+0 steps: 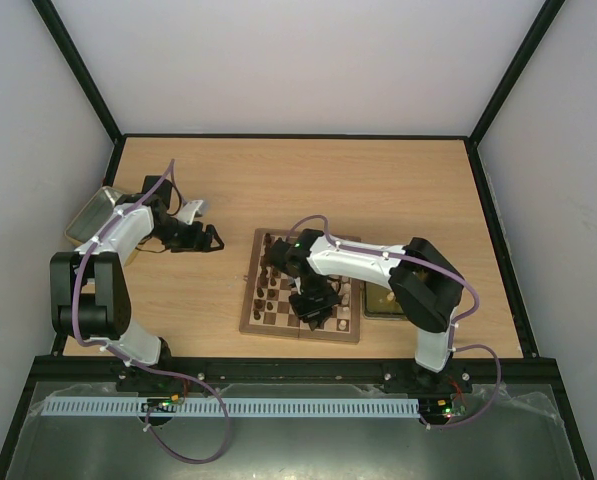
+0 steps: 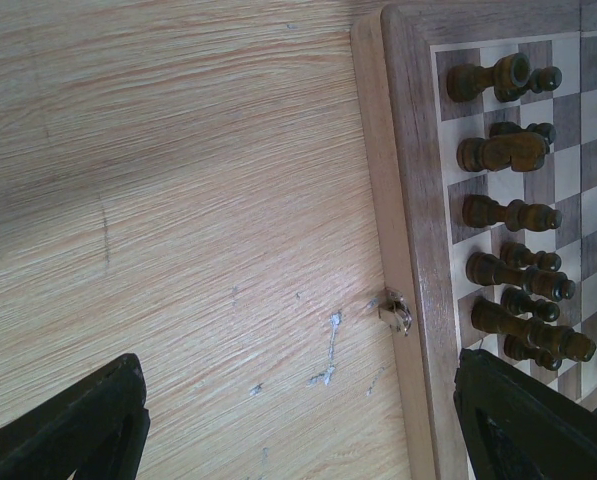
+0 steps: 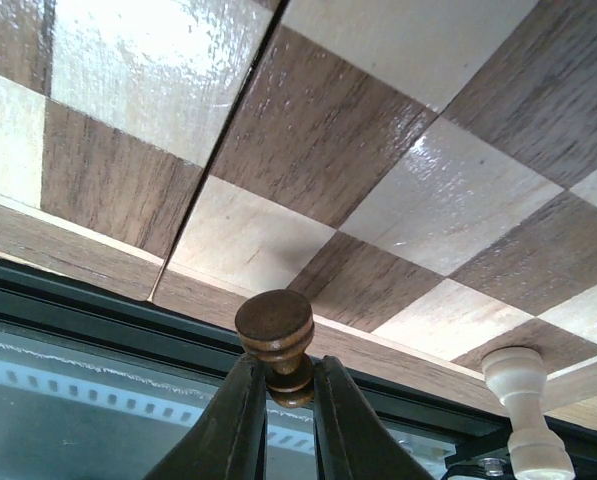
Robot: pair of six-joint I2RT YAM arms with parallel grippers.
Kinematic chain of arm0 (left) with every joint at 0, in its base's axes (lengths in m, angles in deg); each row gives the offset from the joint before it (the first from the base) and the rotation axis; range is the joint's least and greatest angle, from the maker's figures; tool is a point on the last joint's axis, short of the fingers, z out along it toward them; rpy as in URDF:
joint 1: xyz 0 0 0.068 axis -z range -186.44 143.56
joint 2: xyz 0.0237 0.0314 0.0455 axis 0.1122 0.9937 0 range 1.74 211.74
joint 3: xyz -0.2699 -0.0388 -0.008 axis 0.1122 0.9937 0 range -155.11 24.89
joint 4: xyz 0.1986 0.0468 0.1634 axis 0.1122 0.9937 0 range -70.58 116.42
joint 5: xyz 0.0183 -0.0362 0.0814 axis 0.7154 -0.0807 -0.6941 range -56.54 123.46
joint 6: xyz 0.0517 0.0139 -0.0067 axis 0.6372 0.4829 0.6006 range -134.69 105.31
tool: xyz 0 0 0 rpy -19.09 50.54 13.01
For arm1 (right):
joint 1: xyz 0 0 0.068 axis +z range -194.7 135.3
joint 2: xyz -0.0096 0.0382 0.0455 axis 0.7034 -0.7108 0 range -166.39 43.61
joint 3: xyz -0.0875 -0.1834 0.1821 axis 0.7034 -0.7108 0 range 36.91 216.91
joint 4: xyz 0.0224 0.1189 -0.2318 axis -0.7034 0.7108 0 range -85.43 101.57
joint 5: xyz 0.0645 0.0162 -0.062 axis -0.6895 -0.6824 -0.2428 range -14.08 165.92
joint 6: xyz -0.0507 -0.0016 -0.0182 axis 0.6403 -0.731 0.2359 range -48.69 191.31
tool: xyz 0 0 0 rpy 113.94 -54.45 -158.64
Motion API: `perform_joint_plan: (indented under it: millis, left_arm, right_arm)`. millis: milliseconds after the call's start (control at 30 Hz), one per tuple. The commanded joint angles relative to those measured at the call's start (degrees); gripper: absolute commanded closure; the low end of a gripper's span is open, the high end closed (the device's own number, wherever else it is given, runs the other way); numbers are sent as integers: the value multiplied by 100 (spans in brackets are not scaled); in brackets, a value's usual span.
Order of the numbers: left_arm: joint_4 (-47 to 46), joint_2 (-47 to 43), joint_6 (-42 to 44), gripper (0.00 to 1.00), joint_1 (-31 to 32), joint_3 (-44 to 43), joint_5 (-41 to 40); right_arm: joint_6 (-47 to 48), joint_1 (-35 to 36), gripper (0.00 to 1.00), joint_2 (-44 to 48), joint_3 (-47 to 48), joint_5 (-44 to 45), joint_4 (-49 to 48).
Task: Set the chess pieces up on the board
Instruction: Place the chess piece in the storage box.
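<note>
right wrist: right gripper [image 3: 281, 385] pinches dark pawn [image 3: 275, 325] by its neck over the board [image 3: 318, 130] near edge. thin hold; it may topple on release or clip the pale piece [image 3: 523, 400] nearby. left gripper [image 2: 303, 425] wide, empty.

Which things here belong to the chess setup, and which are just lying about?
For the job:
- board
- dark pieces standing on it
- dark pawn clamped in the right gripper
- cream piece close by

Lying about:
- grey metal tray by the left arm
- yellowish tray right of the board, partly under the right arm
</note>
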State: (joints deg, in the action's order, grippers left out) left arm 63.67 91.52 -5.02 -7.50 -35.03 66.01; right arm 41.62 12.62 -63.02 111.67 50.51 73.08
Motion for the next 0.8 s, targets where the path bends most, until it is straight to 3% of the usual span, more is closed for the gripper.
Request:
perform_joint_plan:
  millis: [0, 567, 767]
  left_arm:
    - [110, -17, 59, 16, -35, 1, 84]
    - [109, -30, 52, 16, -35, 1, 86]
    - [127, -10, 61, 16, -35, -5, 102]
  right_arm:
    - [50, -44, 88, -55, 152, 124, 171]
    - [22, -87, 88, -28, 223, 226, 191]
    - [-128, -516, 89, 164, 425, 431, 288]
